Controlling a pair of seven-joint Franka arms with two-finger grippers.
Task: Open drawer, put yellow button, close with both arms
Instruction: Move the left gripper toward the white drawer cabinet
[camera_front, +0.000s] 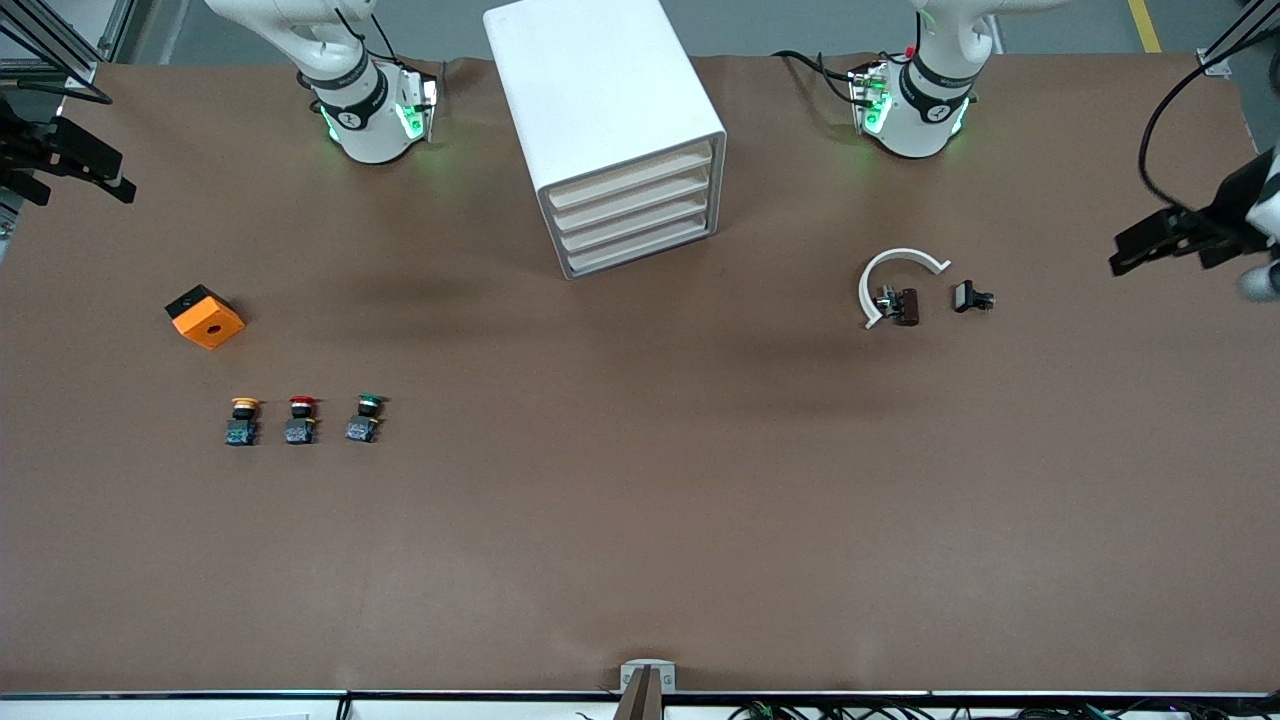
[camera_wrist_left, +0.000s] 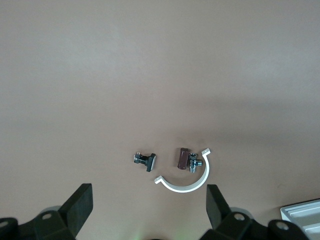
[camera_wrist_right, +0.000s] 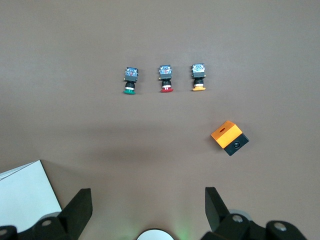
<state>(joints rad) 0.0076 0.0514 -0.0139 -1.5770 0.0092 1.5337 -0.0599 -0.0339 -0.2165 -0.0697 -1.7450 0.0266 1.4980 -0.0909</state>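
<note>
Three buttons sit in a row nearest the cam: yellow button at the right arm's end, red button beside it, green button next. Orange box lies farther back. Cabinet stands between my arms' bases, top drawer shut w/ the rest. My left gripper hangs over a white clip & small parts, fingers apart, empty. Right gripper up over bare table near the box, fingers apart, empty.

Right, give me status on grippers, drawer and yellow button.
Left gripper open above the table by the white clip; right gripper open, up at its end. Drawer shut. Yellow button on table, untouched, beside red button. Nothing blocking.
</note>
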